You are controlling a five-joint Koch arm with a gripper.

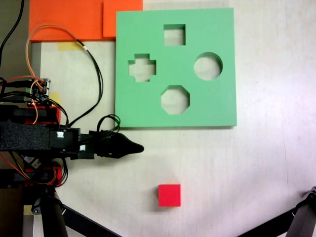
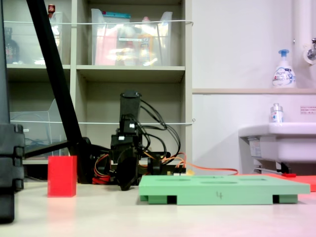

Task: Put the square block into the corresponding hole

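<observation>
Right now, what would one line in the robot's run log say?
gripper: shut, empty, beside board | red foam cube: on table, untouched | square cutout in green foam board: empty | stage: pre-grasp

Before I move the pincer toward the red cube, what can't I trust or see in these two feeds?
- Pincer open or shut: the first exterior view shows one dark tip; in the second exterior view it faces the camera end-on.
- Square cutout: clear in the first exterior view; in the second exterior view the green board is edge-on.
- Red cube: underside hidden in both exterior views.

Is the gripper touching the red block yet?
Apart. In the first exterior view, bare table lies between the gripper and the red block, which sits alone below the green board.
</observation>
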